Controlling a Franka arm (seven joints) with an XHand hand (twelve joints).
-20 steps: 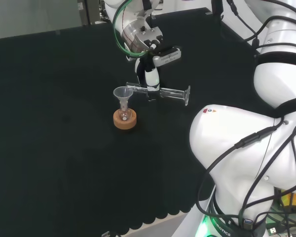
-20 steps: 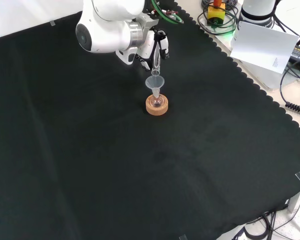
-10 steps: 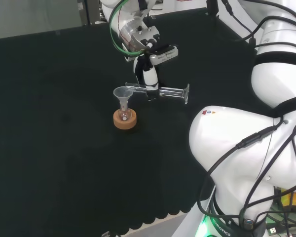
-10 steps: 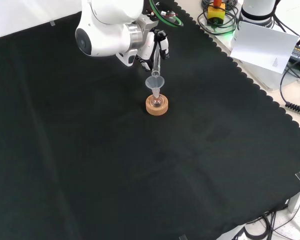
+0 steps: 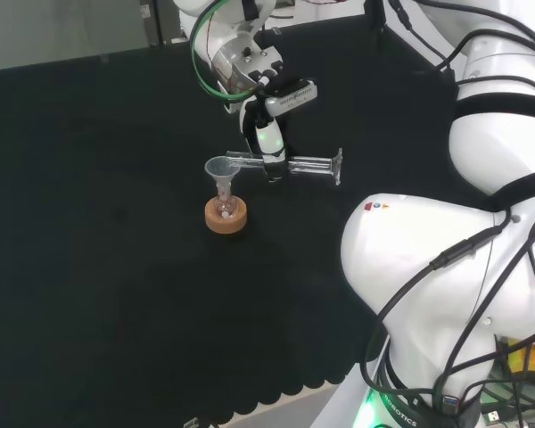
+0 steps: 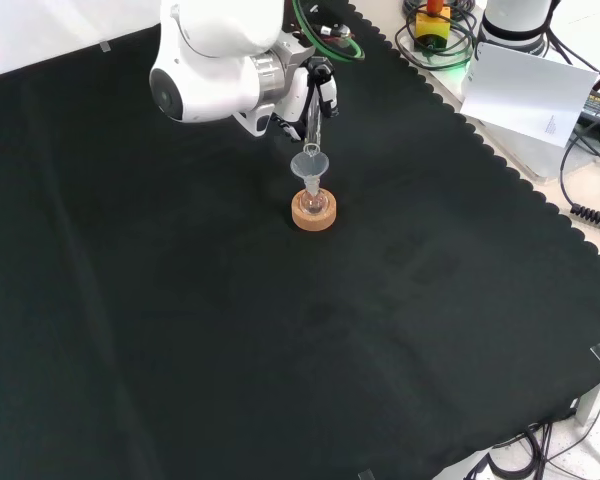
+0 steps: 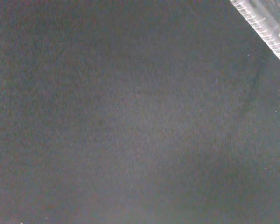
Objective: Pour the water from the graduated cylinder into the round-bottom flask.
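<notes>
A small round-bottom flask [image 5: 224, 210] [image 6: 313, 202] sits in a cork ring stand [image 5: 226, 218] [image 6: 313, 213] with a clear funnel [image 5: 221, 169] [image 6: 309, 164] in its neck. The hand [image 5: 269, 134] [image 6: 316, 95] is shut on a clear graduated cylinder [image 5: 294, 163] [image 6: 311, 125], holding it nearly level. In the head view the cylinder's mouth rests over the funnel's rim and its foot [image 5: 339, 167] points right. The wrist view shows the cylinder's marked wall [image 7: 266, 29] against black cloth. Whether water is flowing is too fine to tell.
Black cloth covers the bench. The arm's white links [image 5: 446, 267] rise at the head view's right. In the front view a white box [image 6: 530, 95], cables [image 6: 590, 170] and a yellow-topped device [image 6: 432, 20] lie beyond the cloth's scalloped edge at upper right.
The hand and wrist have shifted slightly left and up in the head view. The cylinder has come a little flatter, with its mouth still at the funnel. Flask and stand have not moved.
</notes>
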